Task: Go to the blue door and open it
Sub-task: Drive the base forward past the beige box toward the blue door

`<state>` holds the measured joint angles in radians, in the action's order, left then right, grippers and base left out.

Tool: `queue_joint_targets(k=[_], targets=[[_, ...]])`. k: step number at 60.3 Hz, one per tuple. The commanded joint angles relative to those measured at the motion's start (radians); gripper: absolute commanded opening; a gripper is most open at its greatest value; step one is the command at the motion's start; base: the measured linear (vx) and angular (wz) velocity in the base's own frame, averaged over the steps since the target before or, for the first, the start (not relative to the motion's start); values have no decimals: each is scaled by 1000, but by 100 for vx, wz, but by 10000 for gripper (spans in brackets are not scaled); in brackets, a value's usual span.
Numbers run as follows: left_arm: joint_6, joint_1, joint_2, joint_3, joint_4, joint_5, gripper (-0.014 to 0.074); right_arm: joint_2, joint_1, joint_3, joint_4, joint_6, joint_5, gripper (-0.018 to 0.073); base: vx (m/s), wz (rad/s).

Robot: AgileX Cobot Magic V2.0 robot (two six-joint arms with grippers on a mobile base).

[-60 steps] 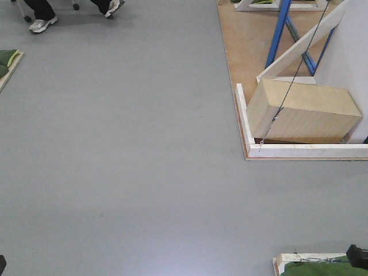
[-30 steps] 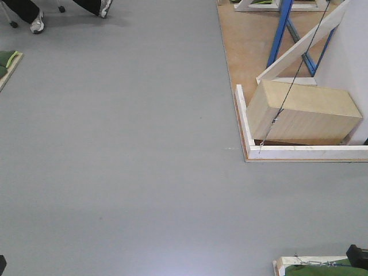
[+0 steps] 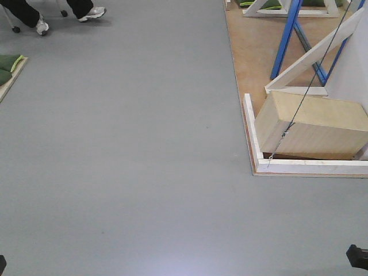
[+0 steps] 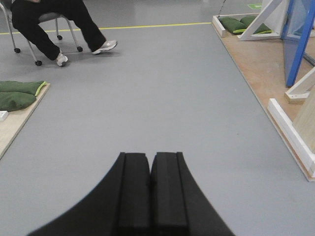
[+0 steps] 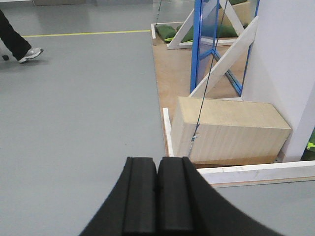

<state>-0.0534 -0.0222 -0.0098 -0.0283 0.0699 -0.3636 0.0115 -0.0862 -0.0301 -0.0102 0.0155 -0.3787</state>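
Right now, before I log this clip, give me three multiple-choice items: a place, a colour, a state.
1. Where is the wooden box in the front view? A) right, on the brown platform B) far left C) mid-floor
2. What colour is the floor line in the left wrist view? A) red B) yellow C) white
3. How is the left gripper? A) wide open B) shut, empty C) shut on a handle
Answers: 1 A, it lies inside the white border; 2 B, a yellow stripe runs behind the seated person; 3 B, its fingers meet with nothing between.
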Motion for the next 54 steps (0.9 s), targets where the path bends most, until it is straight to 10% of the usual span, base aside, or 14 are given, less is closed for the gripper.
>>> queue_joint_targets(k=[1, 54], targets=[[-4, -3, -22, 18, -2, 84, 71, 15, -6, -8, 3, 0, 77, -4, 21, 5], [-4, -3, -22, 18, -2, 84, 71, 15, -2, -8, 3, 0, 78, -4, 26, -4]])
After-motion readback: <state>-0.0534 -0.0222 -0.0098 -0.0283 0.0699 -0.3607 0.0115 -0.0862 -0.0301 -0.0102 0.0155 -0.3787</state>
